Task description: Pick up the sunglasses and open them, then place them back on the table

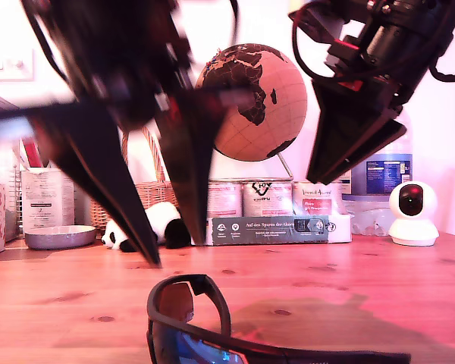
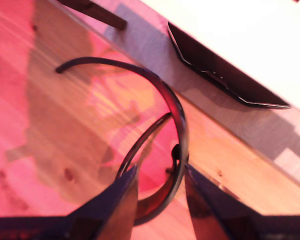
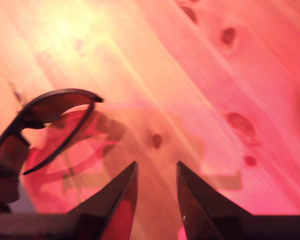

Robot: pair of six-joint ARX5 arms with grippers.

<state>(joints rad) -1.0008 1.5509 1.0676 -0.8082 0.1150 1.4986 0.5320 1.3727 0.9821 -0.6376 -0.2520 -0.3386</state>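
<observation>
My first gripper (image 2: 160,187) hangs open straddling the sunglasses (image 2: 155,150) lying folded on the table (image 2: 50,125), my second gripper (image 3: 155,180) open and empty nearby, so closing off-centre could skid them away.

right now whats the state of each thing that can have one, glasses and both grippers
black wraparound sunglasses with blue mirrored lenses: lying on the reddish-brown wooden table, arms partly swung out, not gripped
my first gripper: open, jaws straddling the sunglasses' frame, not clamped
my second gripper: open, empty, over bare wood beside the sunglasses
cork-coloured globe: upright on its stand at the back
</observation>
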